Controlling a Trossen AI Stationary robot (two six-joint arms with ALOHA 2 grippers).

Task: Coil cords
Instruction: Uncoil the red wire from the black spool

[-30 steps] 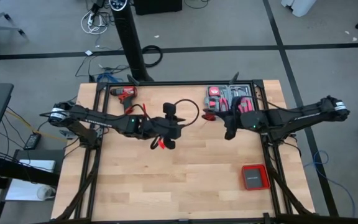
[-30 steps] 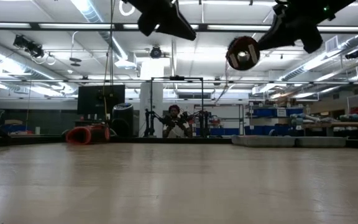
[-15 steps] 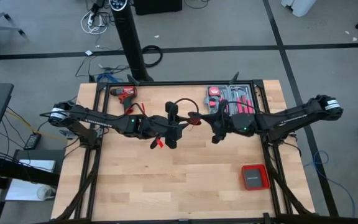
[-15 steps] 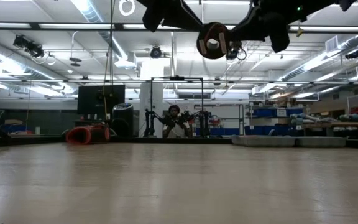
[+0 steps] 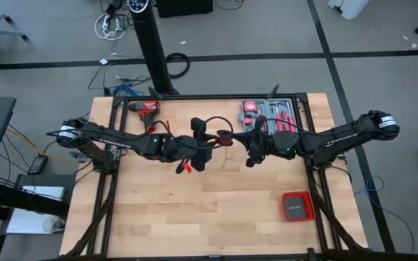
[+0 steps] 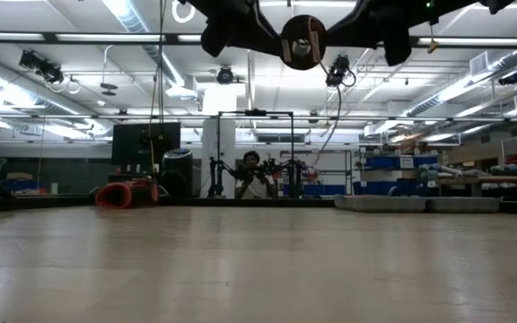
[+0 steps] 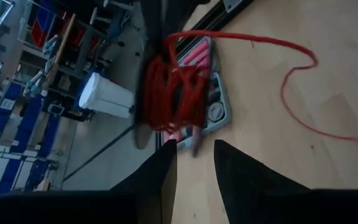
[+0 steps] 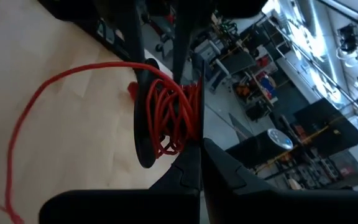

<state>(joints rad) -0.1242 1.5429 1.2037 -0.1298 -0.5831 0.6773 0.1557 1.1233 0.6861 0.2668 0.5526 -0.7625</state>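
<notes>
The cords are one thin red cord, mostly wound into a coil [image 8: 173, 118] around a dark round core [image 6: 302, 40]. It is lifted high over the middle of the table, with my right gripper [image 8: 197, 149] shut on it. A loose strand [image 7: 291, 93] runs off the coil and hangs down in the air. My left gripper [image 7: 194, 146] stands open just left of the coil [image 5: 222, 137], fingers pointing at it with nothing between them. My right gripper pinches the coil at the rim of its windings [image 8: 191, 138] between its two shut fingers. The fingers come nearly level from the table's right side. The coil is lifted clear of the table, its round face toward the near edge, its loose strand hanging slack.
A red-and-black drill [image 5: 145, 109] lies at the far left of the table, and an open tool case [image 5: 267, 112] at the far right. A flat red square box [image 5: 297, 206] sits near the right front. A person [image 6: 252, 175] sits in the room beyond.
My right gripper has carried the coil toward the table's left, up to my left gripper, tipping and rolling as it went; most of the move came early. The coil stays clear of the table. My left gripper has stayed in place and open.
</notes>
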